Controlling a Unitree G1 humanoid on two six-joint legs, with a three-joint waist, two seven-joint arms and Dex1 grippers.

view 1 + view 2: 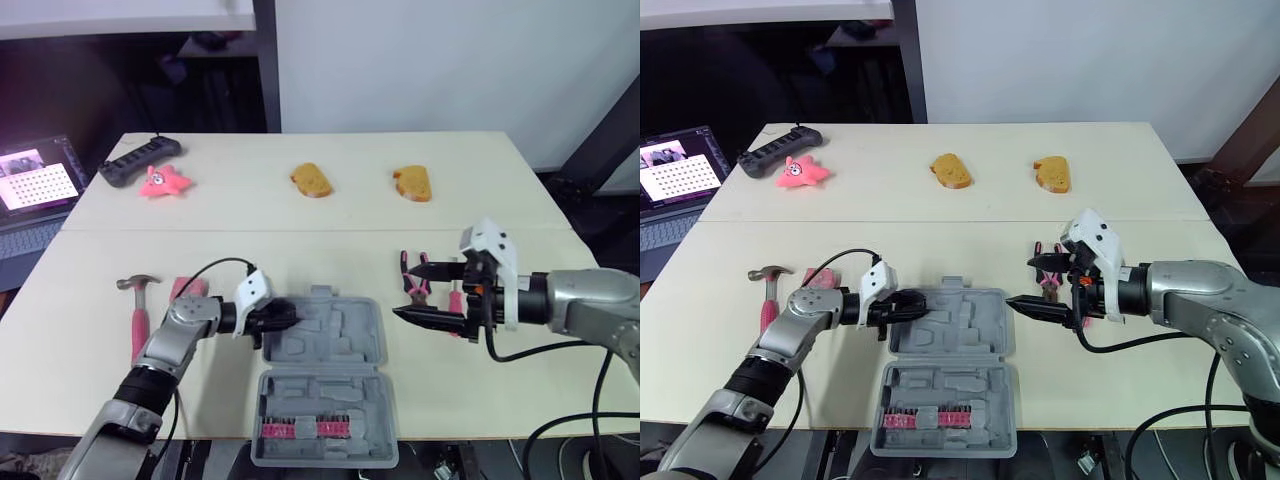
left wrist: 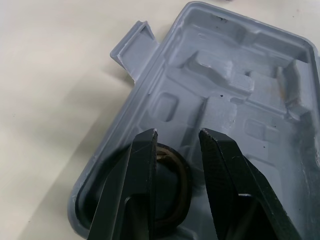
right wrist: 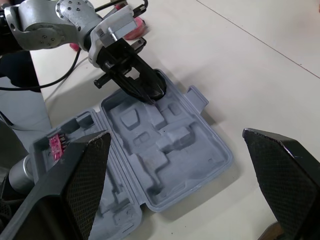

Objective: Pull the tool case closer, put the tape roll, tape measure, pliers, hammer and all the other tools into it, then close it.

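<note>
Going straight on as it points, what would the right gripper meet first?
Likely the open tool case, just ahead of the right gripper; the left gripper lies beyond. Height is unclear.

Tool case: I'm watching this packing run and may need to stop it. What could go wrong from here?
1. The tool case's front rim, just past the pink bits, overhangs the table's front edge; pressing there may tip it off.
2. The left gripper is at the tape roll in a corner pocket; if unseated, the lid may not close.
3. The open right gripper hangs by the pliers and could knock them.
</note>
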